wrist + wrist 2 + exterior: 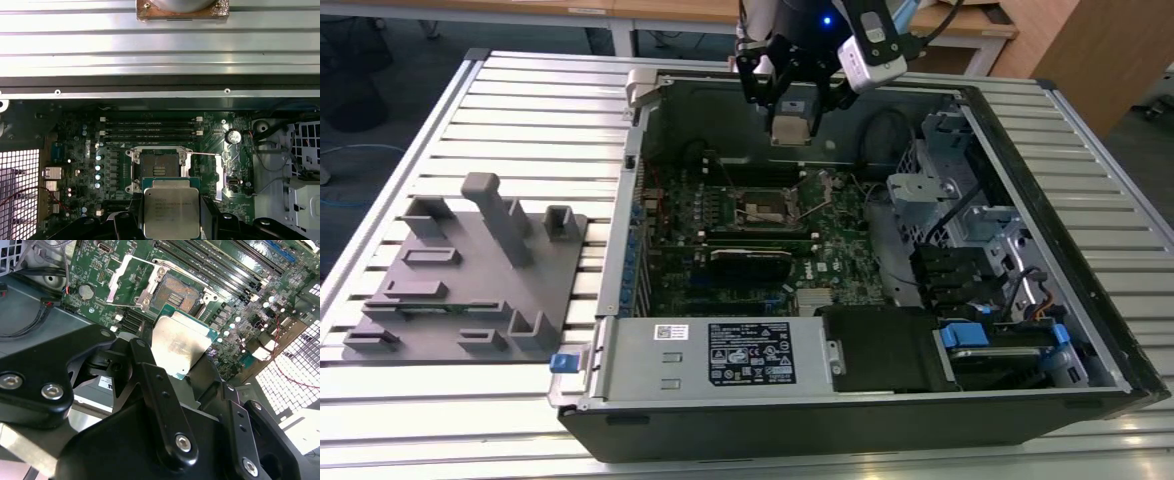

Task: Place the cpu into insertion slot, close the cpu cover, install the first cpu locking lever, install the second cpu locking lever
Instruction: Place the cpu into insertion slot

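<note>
My gripper [790, 118] hangs above the far part of the open computer case, shut on the cpu [790, 131], a flat square chip with a dull silver top. In both wrist views the cpu [171, 206] [181, 344] sits between the black fingers [212, 222], level and held by its edges. The insertion slot [159, 167] [181, 294] [766, 208], a dark square socket with a silvery rim on the green board, lies open below the chip, a short way off. The cpu cover [131, 282] stands swung up beside the socket. A thin locking lever [205, 153] sticks out sideways.
The case [854, 400] lies on a slatted metal table [534, 110]. Long memory slots [150, 127] run beside the socket. A black-labelled power supply [720, 352] and drive cages [961, 240] fill the near and right parts. A grey fixture block [467, 270] stands at the exterior view's left.
</note>
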Robot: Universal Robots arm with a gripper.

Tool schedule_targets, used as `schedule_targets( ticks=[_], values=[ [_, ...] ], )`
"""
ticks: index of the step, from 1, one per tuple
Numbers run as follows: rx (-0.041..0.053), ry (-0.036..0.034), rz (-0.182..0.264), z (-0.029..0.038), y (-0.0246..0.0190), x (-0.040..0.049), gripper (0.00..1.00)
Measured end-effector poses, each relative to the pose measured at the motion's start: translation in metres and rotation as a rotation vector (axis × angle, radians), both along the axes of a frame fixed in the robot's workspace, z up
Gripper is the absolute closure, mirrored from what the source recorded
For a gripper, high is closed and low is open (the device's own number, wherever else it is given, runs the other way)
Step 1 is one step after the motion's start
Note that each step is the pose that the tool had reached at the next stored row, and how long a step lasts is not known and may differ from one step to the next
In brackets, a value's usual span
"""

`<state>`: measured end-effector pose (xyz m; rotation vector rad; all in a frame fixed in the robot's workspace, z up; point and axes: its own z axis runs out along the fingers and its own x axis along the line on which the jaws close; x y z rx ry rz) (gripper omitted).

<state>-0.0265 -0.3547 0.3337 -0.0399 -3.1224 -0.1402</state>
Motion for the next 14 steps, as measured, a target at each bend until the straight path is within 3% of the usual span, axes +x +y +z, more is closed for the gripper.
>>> schedule_targets(
  ticks=[14],
  values=[
    [0.0000, 0.0000, 0.000, -0.0069, 0.0000, 0.0000, 0.46]
  ],
)
